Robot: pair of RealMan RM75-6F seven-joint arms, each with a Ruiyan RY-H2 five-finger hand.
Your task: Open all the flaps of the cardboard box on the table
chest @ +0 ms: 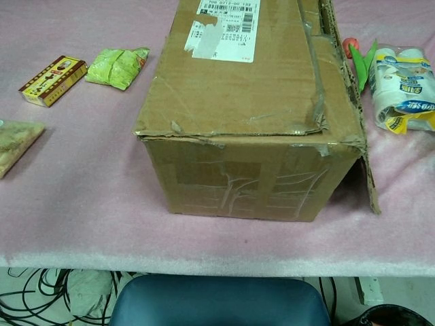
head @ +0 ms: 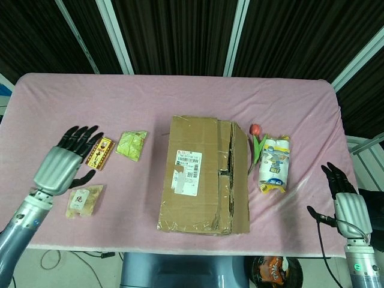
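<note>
- Cardboard box [head: 204, 174] sits mid-table, top flaps down; board looks stiff but worn, so likely light. Best hold: the loose flap edge at its right side.
- Left hand [head: 63, 165], far left, fingers spread, empty.
- Right hand [head: 345, 201], right edge, fingers apart, empty.

The box [head: 204, 174] sits mid-table on the pink cloth [head: 180, 96], its top flaps lying flat, a white label [head: 188, 171] on the wide flap. The left hand [head: 63, 165] hovers at the table's left edge, fingers spread, empty, beside a red-and-gold pack [head: 99, 153]. A green packet [head: 132, 145] lies between pack and box. The right hand [head: 345, 201] hangs off the right edge, fingers apart, near the tissue pack [head: 275, 164].
</note>
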